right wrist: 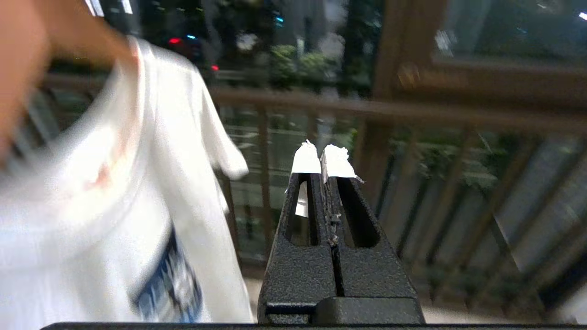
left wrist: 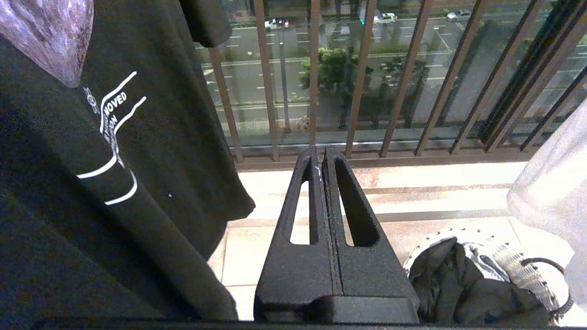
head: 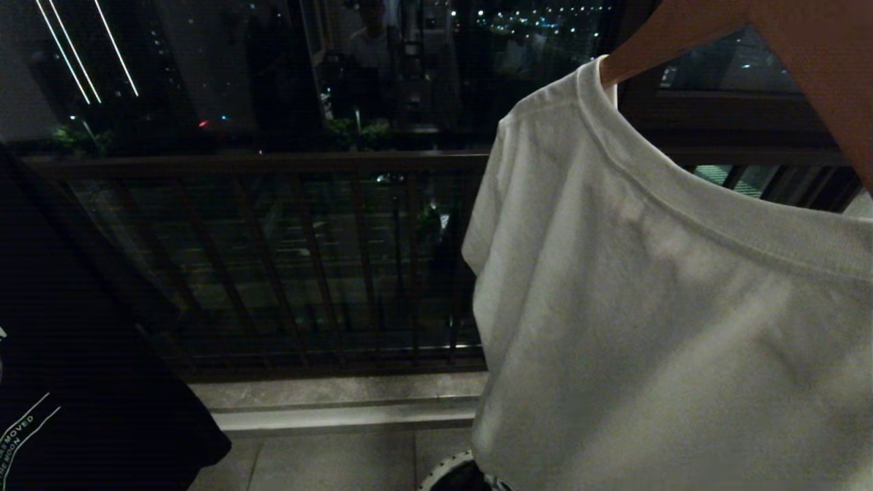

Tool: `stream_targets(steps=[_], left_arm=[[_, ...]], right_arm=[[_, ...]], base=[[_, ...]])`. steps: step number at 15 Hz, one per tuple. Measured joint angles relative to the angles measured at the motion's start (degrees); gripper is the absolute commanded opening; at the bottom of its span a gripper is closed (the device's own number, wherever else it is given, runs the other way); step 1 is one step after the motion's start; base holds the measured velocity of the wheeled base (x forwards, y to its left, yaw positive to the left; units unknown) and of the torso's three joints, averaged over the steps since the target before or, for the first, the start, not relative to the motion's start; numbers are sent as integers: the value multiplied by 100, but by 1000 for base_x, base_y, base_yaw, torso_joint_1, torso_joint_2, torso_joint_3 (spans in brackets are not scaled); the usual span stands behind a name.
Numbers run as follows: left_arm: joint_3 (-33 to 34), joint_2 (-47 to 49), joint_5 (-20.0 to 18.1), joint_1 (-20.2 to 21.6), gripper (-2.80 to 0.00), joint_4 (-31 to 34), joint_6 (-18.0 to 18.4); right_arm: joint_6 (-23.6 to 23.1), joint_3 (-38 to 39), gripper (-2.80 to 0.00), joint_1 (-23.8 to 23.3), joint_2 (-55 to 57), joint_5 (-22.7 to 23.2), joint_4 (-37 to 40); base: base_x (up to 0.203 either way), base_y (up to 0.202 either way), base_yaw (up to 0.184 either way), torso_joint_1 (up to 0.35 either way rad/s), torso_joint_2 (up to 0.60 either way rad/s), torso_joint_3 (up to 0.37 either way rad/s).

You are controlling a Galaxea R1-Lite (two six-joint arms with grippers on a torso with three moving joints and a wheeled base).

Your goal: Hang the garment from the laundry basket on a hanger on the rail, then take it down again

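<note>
White T-shirt (head: 655, 307): plain white in the head view; a blue printed patch shows in the right wrist view. Wooden hanger (head: 682, 34): reddish brown. Black T-shirt (left wrist: 114, 160): black with white curved lines and white lettering. Balcony railing (head: 307, 259): dark brown bars. Laundry basket (left wrist: 504, 261): pale perforated wall, pale rim, thin dark handle, dark grey garment (left wrist: 463, 284) inside. Left gripper (left wrist: 323, 158): textured black. Right gripper (right wrist: 323, 160): black, white-taped tips.

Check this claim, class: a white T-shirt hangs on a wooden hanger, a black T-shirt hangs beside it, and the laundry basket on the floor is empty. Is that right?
Not quite. The laundry basket is not empty: the left wrist view shows a dark garment bunched inside it. The white T-shirt on the wooden hanger and the black T-shirt are as stated.
</note>
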Motion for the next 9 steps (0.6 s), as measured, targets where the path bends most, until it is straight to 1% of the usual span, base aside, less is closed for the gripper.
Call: stream_targets(steps=[2,4,6,7,9], left_arm=[[0,0,0,0,-280,0,0],[0,0,2,0,-280,-2,-1],[0,0,2,0,-280,0,-1],[0,0,0,0,-280,0,-1],[0,0,-2,0,-280,0,-1]], right_arm=[[5,-847,-280,0,560,338,309],[51,-1703,-280,0,1004,828,892],[268,-2502,-280,0,1389,1455,1513],[406,-2853,-280,0,1574,1844,1812],[578,-3284,-280,-4,1854,2672,2304]], base=[[0,0,0,0,0,0],[0,0,0,0,0,0],[0,0,0,0,0,0],[0,0,0,0,0,0],[0,0,0,0,0,0]])
